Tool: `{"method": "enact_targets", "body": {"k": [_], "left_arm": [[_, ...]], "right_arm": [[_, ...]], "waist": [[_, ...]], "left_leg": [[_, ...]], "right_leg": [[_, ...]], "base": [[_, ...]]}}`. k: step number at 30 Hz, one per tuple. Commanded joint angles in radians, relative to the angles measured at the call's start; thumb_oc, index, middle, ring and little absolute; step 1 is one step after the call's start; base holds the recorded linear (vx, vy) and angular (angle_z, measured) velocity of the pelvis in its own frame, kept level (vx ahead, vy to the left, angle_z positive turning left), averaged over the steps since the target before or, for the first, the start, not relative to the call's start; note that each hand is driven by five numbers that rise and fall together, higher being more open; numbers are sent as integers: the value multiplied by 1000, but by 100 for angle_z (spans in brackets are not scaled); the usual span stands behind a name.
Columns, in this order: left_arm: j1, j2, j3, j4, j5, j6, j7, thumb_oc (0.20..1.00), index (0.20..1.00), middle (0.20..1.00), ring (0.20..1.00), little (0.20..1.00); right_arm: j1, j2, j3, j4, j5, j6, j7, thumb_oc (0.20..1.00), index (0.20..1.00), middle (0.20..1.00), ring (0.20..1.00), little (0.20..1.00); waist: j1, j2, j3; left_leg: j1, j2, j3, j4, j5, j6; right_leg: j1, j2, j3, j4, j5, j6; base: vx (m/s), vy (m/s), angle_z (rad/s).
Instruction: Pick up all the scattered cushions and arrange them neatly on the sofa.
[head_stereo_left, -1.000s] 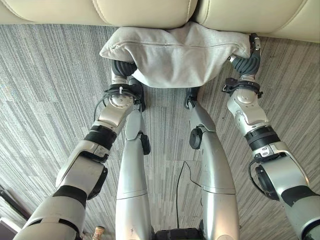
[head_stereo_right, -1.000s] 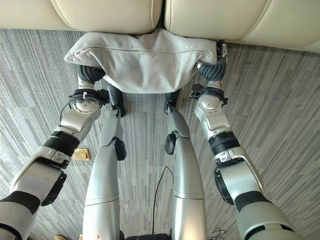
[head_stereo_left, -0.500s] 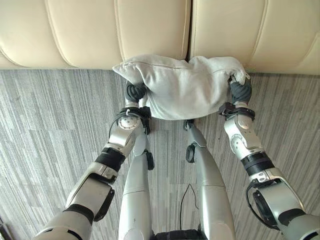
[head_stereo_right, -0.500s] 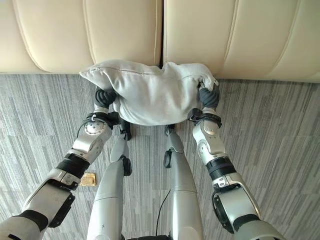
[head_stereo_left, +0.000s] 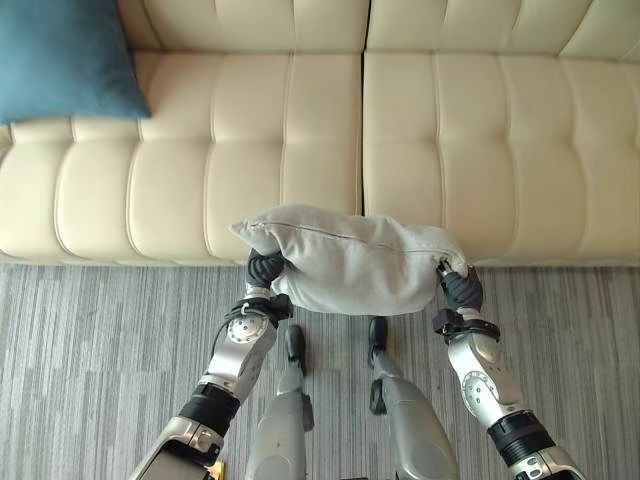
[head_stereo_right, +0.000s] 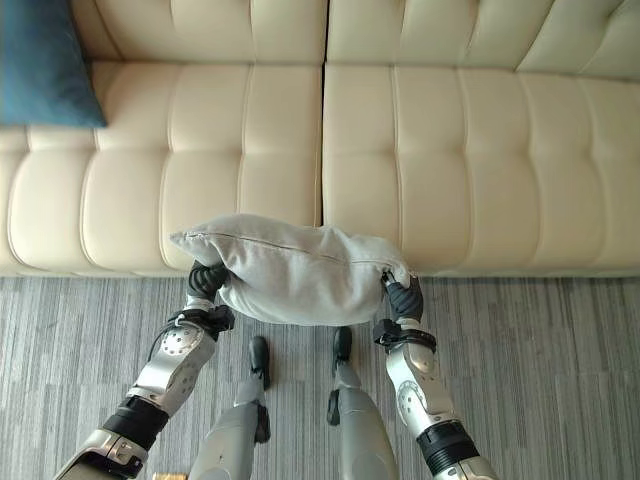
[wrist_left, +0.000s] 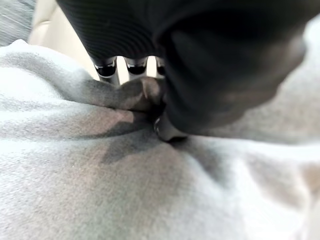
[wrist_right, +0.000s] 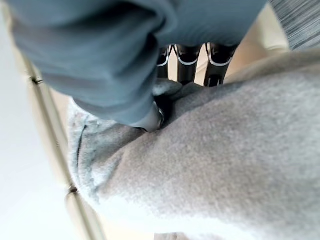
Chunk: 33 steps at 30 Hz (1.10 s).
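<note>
Grey cushion (head_stereo_left: 350, 262) is pinched at each end by left robot hand (head_stereo_left: 266, 268) and right robot hand (head_stereo_left: 458, 288); judged next: lowering it onto the cream sofa (head_stereo_left: 470, 140) seat.

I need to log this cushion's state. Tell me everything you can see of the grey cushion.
The grey cushion is soft, fabric-covered, with a seam along its top edge. It hangs lengthwise and sagging, at the cream sofa's front edge, off the floor. The left hand pinches one end, the right hand the other.
</note>
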<state>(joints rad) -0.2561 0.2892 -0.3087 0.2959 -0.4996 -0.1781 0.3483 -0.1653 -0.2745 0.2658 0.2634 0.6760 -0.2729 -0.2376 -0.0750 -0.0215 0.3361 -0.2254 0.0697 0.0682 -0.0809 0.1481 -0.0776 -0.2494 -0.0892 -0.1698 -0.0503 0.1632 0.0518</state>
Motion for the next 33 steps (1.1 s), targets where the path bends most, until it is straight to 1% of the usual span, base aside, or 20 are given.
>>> {"method": "enact_targets", "body": {"k": [1, 4, 7, 8, 10, 11, 12, 14, 16, 19, 21, 22, 23, 26, 27, 28, 29, 30, 31, 33], "left_arm": [[-38, -69, -72, -111, 12, -95, -70, 200, 200, 200, 200, 200], [17, -67, -49, -113, 19, -82, -62, 200, 200, 200, 200, 200], [53, -67, -35, -101, 17, -71, -51, 200, 200, 200, 200, 200], [58, -67, -35, -100, 19, -70, -48, 200, 200, 200, 200, 200], [70, -65, -22, -106, 29, -60, -42, 200, 200, 200, 200, 200], [71, -64, -22, -106, 29, -59, -41, 200, 200, 200, 200, 200], [76, -60, -11, -116, 39, -46, -40, 200, 200, 200, 200, 200], [68, -51, 1, -125, 55, -39, -39, 200, 200, 200, 200, 200], [79, -42, 14, -154, 65, -45, -46, 200, 200, 200, 200, 200], [91, -18, 13, -196, 94, -37, -49, 200, 200, 200, 200, 200], [94, -9, 15, -208, 100, -32, -52, 200, 200, 200, 200, 200], [96, 0, 20, -221, 104, -28, -53, 200, 200, 200, 200, 200], [94, 19, 30, -233, 124, -21, -53, 200, 200, 200, 200, 200], [95, 25, 33, -235, 132, -16, -49, 200, 200, 200, 200, 200], [92, 33, 37, -235, 141, -13, -39, 200, 200, 200, 200, 200], [90, 33, 33, -233, 145, -12, -39, 200, 200, 200, 200, 200], [89, 33, 33, -232, 145, -12, -39, 200, 200, 200, 200, 200], [85, 30, 29, -226, 147, -14, -34, 200, 200, 200, 200, 200], [86, 23, 29, -221, 144, -18, -36, 200, 200, 200, 200, 200], [82, 16, 22, -210, 147, -18, -38, 200, 200, 200, 200, 200]], "right_arm": [[-46, 28, 82, -100, -119, -10, 67, 200, 200, 200, 200, 200], [-30, 1, 84, -80, -208, 28, 45, 200, 200, 200, 200, 200], [-19, -26, 90, -52, -273, 60, 29, 200, 200, 200, 200, 200], [-20, -26, 92, -43, -281, 64, 25, 200, 200, 200, 200, 200], [-24, -26, 86, -39, -288, 71, 16, 200, 200, 200, 200, 200], [-24, -25, 86, -39, -288, 71, 16, 200, 200, 200, 200, 200], [-26, -28, 77, -44, -289, 78, 11, 200, 200, 200, 200, 200], [-32, -31, 63, -60, -301, 83, -5, 200, 200, 200, 200, 200], [-28, -31, 56, -86, -324, 86, -4, 200, 200, 200, 200, 200], [-15, -23, 37, -133, -350, 92, -2, 200, 200, 200, 200, 200], [-14, -18, 31, -149, -351, 94, -3, 200, 200, 200, 200, 200], [-11, -12, 26, -166, -353, 93, 2, 200, 200, 200, 200, 200], [2, 6, 11, -188, -356, 93, 1, 200, 200, 200, 200, 200], [7, 15, 7, -195, -357, 94, 5, 200, 200, 200, 200, 200], [0, 26, 4, -197, -359, 91, -1, 200, 200, 200, 200, 200], [1, 35, 4, -201, -357, 86, -1, 200, 200, 200, 200, 200], [2, 35, 3, -201, -357, 86, -1, 200, 200, 200, 200, 200], [4, 42, 1, -207, -354, 82, -5, 200, 200, 200, 200, 200], [5, 40, -2, -213, -352, 79, -6, 200, 200, 200, 200, 200], [-11, 40, 2, -215, -354, 74, -13, 200, 200, 200, 200, 200]], "waist": [[6, 20, -115], [13, 27, -123], [28, 20, -114], [35, 19, -110], [44, 16, -121], [44, 15, -121], [54, 17, -135], [72, 15, -139], [82, 15, -161], [75, -8, -188], [79, -19, -192], [80, -31, -197], [80, -49, -209], [79, -53, -207], [75, -51, -200], [70, -46, -196], [72, -47, -196], [65, -41, -191], [56, -30, -186], [47, -22, -179]], "left_leg": [[101, 74, -1, 27, -116, -76], [132, 88, -4, 72, -135, -84], [123, 79, -21, 197, -134, -90], [113, 70, -37, 211, -130, -90], [73, 55, -51, 176, -135, -74], [74, 54, -52, 175, -134, -74], [34, 46, -45, 121, -99, -63], [-36, 33, 6, 72, -64, -58], [-17, 37, 19, 35, -52, -49], [7, 20, 4, 59, -67, -29], [16, 14, 10, 66, -82, -17], [26, 8, 17, 71, -93, -5], [58, -9, 34, 70, -121, 24], [77, -14, 43, 67, -130, 34], [103, -20, 58, 56, -142, 51], [117, -20, 62, 52, -148, 57], [117, -21, 64, 52, -148, 57], [138, -20, 65, 46, -155, 59], [168, -24, 67, 38, -161, 61], [200, -27, 74, 26, -174, 58]], "right_leg": [[35, -23, 31, 120, -216, 73], [100, -12, 29, 122, -257, 55], [163, -23, 26, 118, -270, 44], [179, -28, 24, 109, -272, 45], [203, -34, 11, 88, -273, 51], [204, -35, 11, 87, -273, 51], [226, -33, 5, 66, -274, 56], [263, -22, 3, 36, -282, 56], [284, -14, 19, 32, -291, 63], [308, -43, 37, 38, -292, 80], [306, -54, 48, 44, -293, 87], [303, -64, 62, 56, -294, 93], [281, -82, 83, 123, -286, 112], [260, -86, 94, 180, -274, 121], [213, -91, 104, 287, -237, 136], [188, -89, 105, 330, -214, 142], [185, -89, 108, 334, -215, 142], [159, -76, 109, 364, -215, 133], [125, -54, 107, 349, -231, 120], [101, -46, 72, 264, -231, 107]], "base": [[73, -122, -2], [71, -117, -2], [84, -62, 0], [66, -12, 6], [84, 22, 5], [156, 65, 20], [167, 77, 31], [215, 125, 27], [267, 175, 13], [260, 181, -40], [140, 130, -12], [218, 218, -12], [217, 218, -8], [99, 135, -6], [81, 135, -8], [81, 134, -24], [88, 81, -33], [142, 91, -28], [192, 98, -20], [159, 9, -26]]}}
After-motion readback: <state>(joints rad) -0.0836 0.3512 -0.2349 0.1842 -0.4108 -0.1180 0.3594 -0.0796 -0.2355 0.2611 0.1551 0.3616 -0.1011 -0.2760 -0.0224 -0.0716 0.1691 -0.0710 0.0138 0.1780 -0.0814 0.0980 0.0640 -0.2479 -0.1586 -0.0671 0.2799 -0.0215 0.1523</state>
